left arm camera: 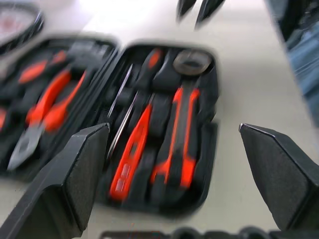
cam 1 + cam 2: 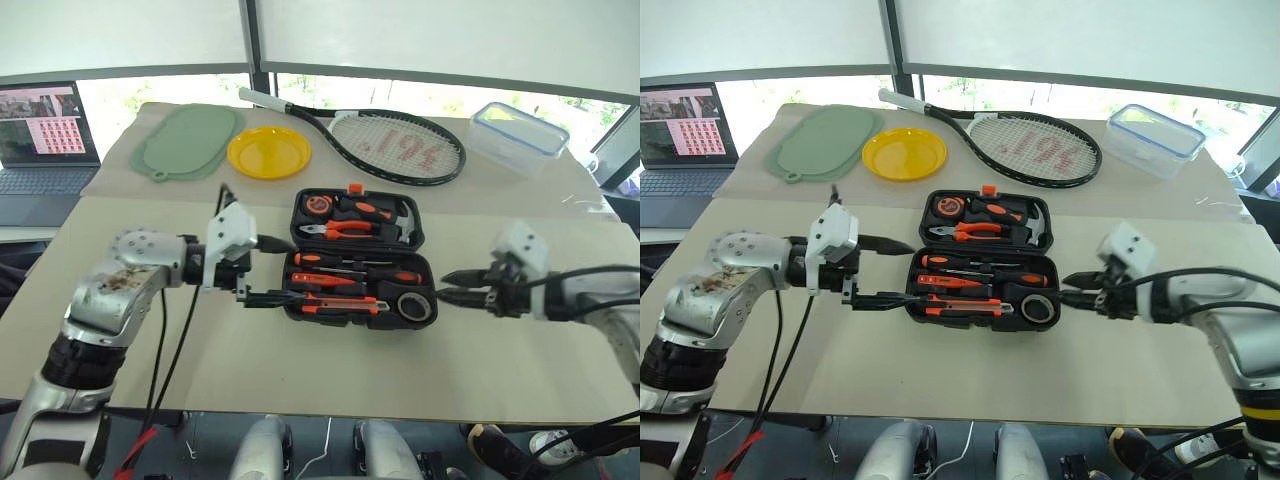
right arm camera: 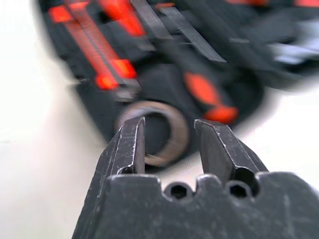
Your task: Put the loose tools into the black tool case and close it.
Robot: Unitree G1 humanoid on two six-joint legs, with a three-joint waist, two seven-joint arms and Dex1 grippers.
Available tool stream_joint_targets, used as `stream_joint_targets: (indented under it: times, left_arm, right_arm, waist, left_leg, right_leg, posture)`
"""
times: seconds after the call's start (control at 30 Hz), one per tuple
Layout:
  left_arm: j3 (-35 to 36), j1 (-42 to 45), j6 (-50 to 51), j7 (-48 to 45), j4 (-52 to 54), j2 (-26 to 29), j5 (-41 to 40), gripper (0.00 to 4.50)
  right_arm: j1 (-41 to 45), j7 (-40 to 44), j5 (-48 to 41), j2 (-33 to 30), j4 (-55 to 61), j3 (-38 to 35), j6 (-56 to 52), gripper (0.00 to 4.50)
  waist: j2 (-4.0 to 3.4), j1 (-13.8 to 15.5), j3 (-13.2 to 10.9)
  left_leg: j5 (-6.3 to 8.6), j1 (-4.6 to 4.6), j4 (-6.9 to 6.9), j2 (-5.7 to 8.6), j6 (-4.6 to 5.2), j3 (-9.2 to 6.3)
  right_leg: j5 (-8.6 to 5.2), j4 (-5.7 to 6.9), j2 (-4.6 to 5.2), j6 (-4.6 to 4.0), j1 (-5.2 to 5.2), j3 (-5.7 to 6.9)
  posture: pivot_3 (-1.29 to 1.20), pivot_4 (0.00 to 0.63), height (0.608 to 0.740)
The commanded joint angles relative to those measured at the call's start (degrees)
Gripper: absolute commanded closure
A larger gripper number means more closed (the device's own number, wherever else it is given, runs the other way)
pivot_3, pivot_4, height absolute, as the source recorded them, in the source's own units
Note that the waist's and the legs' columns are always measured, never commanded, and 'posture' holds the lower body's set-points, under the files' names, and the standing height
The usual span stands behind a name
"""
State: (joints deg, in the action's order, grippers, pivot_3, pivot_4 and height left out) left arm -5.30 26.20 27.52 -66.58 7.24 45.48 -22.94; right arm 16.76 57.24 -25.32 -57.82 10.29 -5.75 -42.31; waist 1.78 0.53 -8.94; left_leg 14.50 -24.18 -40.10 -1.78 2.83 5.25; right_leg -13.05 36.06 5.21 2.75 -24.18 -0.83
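Black tool case lies open mid-table, tools slotted, tape roll at its 4 o'clock corner. Left gripper at 9 o'clock, fingers wide apart, empty. Right gripper at 3 o'clock, fingers slightly parted, empty. Racket at 12 o'clock, red string marking unreadable.

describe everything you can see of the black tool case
The black tool case is a hinged clamshell of what looks like moulded plastic, lying open and flat on the table with both halves facing up. A small orange latch sits on its far edge. The far half holds pliers and a hammer; the near half holds screwdrivers, a utility knife and a dark tape roll, all seated in slots. The left hand and the right hand flank it, neither holding it.
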Motion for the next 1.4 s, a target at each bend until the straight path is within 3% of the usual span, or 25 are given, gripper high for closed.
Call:
stream_joint_targets:
  times: [0.03,0.07,0.3,0.53,0.8,1.1,1.4]
  left_arm:
    - [0.35,-0.09,-5.31,1.79,-5.48,0.03,4.39,1.44]
    - [-0.29,0.20,-6.55,2.43,-7.31,-0.36,5.86,1.89]
    - [-4.06,5.21,-10.33,6.96,-17.63,-7.63,12.19,4.45]
    - [-4.50,5.92,-8.15,8.09,-18.39,-11.67,13.01,4.48]
    - [-2.40,1.89,-5.91,2.95,-10.43,-11.51,7.41,4.48]
    - [-2.23,-3.24,1.03,-1.76,-0.37,-8.24,2.44,4.48]
    - [-5.51,-13.74,2.15,-1.39,9.16,-4.87,3.81,4.48]
  right_arm:
    - [2.82,-0.32,3.29,0.54,-4.75,1.13,4.70,4.24]
    - [3.85,-0.89,4.38,1.33,-6.59,2.03,5.56,4.50]
    - [10.76,-2.37,13.05,7.88,-19.41,9.86,14.32,4.50]
    - [16.01,-2.83,15.94,13.17,-25.75,11.98,17.60,4.50]
    - [14.07,1.61,14.09,13.73,-20.55,11.30,16.66,4.50]
    - [3.51,5.96,10.18,9.96,-6.43,8.31,14.01,4.50]
    - [-8.75,4.25,9.52,8.39,4.79,4.85,12.07,4.50]
  waist:
    - [0.00,0.03,0.00]
    - [0.00,0.04,0.00]
    - [0.00,0.23,0.00]
    - [0.00,-0.28,0.00]
    - [0.00,-0.35,0.00]
    - [-0.01,0.05,-0.01]
    - [-0.04,0.17,0.01]
  left_leg:
    - [0.00,-0.02,0.00,0.00,0.00,0.01]
    - [0.00,-0.02,0.00,0.00,0.00,0.01]
    - [0.00,-0.09,-0.07,0.11,0.01,0.10]
    - [0.00,-0.11,-0.03,0.07,0.00,0.13]
    - [0.01,-0.11,0.04,0.00,0.01,0.10]
    - [0.01,-0.13,0.11,-0.02,0.01,0.07]
    - [0.03,-0.01,0.16,-0.03,0.01,0.06]
  right_leg:
    - [0.00,0.00,0.00,0.00,-0.01,0.00]
    - [0.00,-0.01,0.01,0.00,0.00,0.00]
    - [0.03,-0.02,0.04,0.04,-0.01,0.03]
    - [0.07,0.01,0.00,0.03,-0.09,0.01]
    - [0.08,-0.01,0.06,0.04,-0.09,0.01]
    - [0.08,-0.07,0.07,0.04,-0.10,0.04]
    - [0.06,-0.10,0.08,0.03,0.00,0.03]
  posture:
    - [0.00,0.150,0.738]
    - [0.00,0.150,0.738]
    - [0.00,0.150,0.738]
    - [0.00,0.150,0.738]
    - [0.00,0.150,0.738]
    - [0.00,0.150,0.738]
    - [0.00,0.150,0.738]
